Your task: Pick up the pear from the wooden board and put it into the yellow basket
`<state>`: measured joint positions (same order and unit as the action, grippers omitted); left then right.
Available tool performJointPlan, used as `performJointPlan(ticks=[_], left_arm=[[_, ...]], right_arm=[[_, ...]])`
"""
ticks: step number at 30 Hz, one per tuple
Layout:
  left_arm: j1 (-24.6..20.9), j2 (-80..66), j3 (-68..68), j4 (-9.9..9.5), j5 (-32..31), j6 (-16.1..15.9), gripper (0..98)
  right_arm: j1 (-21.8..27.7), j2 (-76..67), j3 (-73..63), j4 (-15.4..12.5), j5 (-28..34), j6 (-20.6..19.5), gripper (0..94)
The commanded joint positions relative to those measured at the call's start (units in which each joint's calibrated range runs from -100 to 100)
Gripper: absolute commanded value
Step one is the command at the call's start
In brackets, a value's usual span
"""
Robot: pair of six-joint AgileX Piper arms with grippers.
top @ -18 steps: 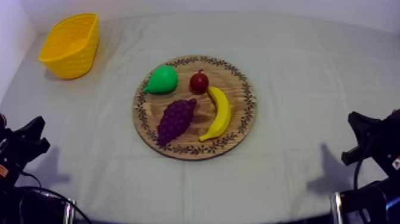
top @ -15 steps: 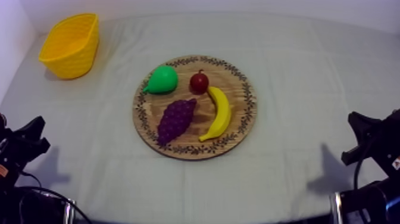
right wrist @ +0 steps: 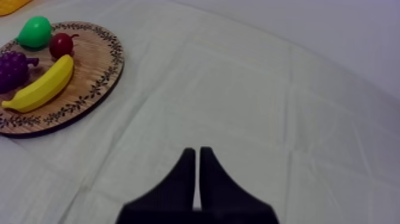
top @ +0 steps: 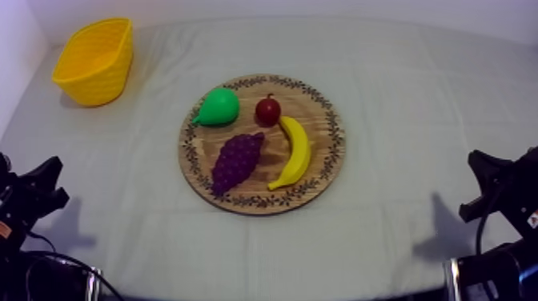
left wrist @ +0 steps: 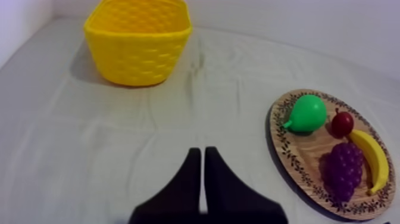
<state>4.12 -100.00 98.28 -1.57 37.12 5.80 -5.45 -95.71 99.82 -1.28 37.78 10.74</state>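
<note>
Top view: creased grey-white bench cloth (top: 416, 104) runs back to a white wall (top: 320, 6); yellow basket (top: 94, 60) far-left corner; left tool (left wrist: 199, 150) and right tool (right wrist: 197, 150) both pressed together.

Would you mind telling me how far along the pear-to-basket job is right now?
Done: nothing yet; the pear lies on the wooden board, apart from the yellow basket. In hand: nothing; the left gripper and right gripper are both shut on nothing, well back from the board. Left: reach the pear, grip it, carry it to the basket and release it.
</note>
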Motion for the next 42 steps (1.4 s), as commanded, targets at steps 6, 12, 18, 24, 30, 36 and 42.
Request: performJointPlan(ticks=[6, 12, 18, 24, 30, 36, 42], left_arm=[[3.4, 0.0, -0.2, 0.63, 0.2, -3.7, 0.0], [6.5, 3.0, -0.7, 1.93, 0.3, -3.1, 0.0], [9.4, 11.6, -2.2, 3.56, -1.6, -5.8, 0.0], [10.3, 24.4, -7.4, 4.40, -1.6, -6.9, 0.0], [10.5, 38.6, -16.6, 4.28, 2.3, -5.5, 0.0], [11.4, 53.1, -29.6, 4.06, 10.9, -4.8, 0.0], [12.2, 66.9, -44.9, 3.59, 20.5, -5.2, 0.0]], right_arm=[[0.0, 0.0, 0.0, 0.0, 0.0, 0.0, 0.4], [0.0, 0.0, 0.0, 0.0, 0.0, 0.0, 0.4], [0.0, 0.0, 0.0, 0.0, 0.0, -0.1, 0.4], [0.0, 0.0, 0.0, 0.0, 0.0, 0.0, 0.4], [0.0, 0.0, 0.0, 0.0, 0.0, 0.0, 0.4], [0.0, 0.0, 0.0, 0.0, 0.0, 0.0, 0.4], [0.0, 0.0, 0.0, 0.0, 0.0, 0.0, 0.4]])
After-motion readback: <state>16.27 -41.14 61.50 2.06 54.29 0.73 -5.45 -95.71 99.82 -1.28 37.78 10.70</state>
